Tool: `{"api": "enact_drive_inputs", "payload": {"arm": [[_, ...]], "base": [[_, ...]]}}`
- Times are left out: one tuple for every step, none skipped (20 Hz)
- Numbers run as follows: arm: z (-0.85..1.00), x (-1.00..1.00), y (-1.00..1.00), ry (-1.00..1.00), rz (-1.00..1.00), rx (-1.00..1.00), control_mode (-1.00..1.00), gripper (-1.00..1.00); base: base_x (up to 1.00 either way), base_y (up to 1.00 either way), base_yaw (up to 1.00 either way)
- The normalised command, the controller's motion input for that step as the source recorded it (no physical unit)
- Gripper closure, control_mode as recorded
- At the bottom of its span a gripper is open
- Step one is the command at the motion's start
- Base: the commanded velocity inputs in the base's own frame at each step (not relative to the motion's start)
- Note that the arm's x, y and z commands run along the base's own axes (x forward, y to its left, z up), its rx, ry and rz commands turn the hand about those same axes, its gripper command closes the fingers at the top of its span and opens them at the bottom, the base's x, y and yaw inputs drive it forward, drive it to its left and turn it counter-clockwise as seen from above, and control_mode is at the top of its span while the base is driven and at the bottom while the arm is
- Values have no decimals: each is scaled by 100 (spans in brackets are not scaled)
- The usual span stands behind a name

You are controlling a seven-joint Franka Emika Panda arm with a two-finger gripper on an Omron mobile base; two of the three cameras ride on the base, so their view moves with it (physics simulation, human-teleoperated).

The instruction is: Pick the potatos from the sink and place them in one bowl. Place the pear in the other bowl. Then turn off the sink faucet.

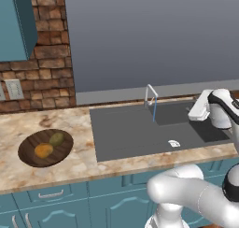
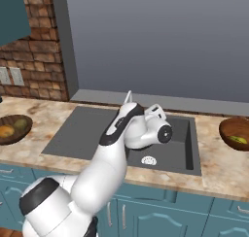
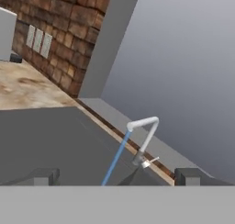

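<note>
The sink faucet (image 1: 150, 95) is a slim arched spout at the back of the dark grey sink (image 1: 130, 133), and a thin blue stream of water (image 1: 154, 111) runs from it. In the hand view the faucet (image 3: 145, 130) stands just ahead with its small lever (image 3: 150, 162) at its base. My gripper (image 3: 117, 177) is open and empty, hovering over the sink's right part (image 1: 190, 112). Both potatos, one orange (image 1: 43, 150) and one olive-green (image 1: 56, 138), lie in the dark brown bowl (image 1: 28, 153) on the left counter. A pear (image 2: 238, 140) lies in the reddish-brown bowl (image 2: 228, 126) on the right.
A drain (image 2: 148, 160) sits in the deeper well of the sink (image 2: 78, 134). A brick wall with outlets (image 1: 13, 89) backs the left counter, under a teal cabinet (image 1: 16, 21). A white appliance (image 3: 7, 32) stands far left. My arm (image 2: 114, 148) crosses over the basin.
</note>
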Motion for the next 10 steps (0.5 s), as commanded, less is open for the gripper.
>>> {"api": "enact_drive_inputs", "payload": {"arm": [[-6, 25, 0, 5, -1, 9, -100, -100], [0, 19, 0, 5, 0, 10, -100, -100], [0, 17, 0, 6, 0, 11, -100, -100], [0, 14, 0, 10, 0, 12, -100, -100], [0, 16, 0, 11, 0, 11, -100, -100], [-4, 16, 0, 12, 0, 11, -100, -100], [-5, 14, 0, 9, 0, 12, -100, -100], [-6, 14, 0, 9, 0, 11, -100, -100], [-4, 10, 0, 7, 0, 11, -100, -100], [-6, 14, 0, 7, 0, 11, -100, -100]], "base": [[0, 0, 0], [0, 0, 0], [0, 0, 0], [0, 0, 0], [0, 0, 0], [0, 0, 0], [0, 0, 0], [0, 0, 0], [0, 0, 0], [0, 0, 0]]}}
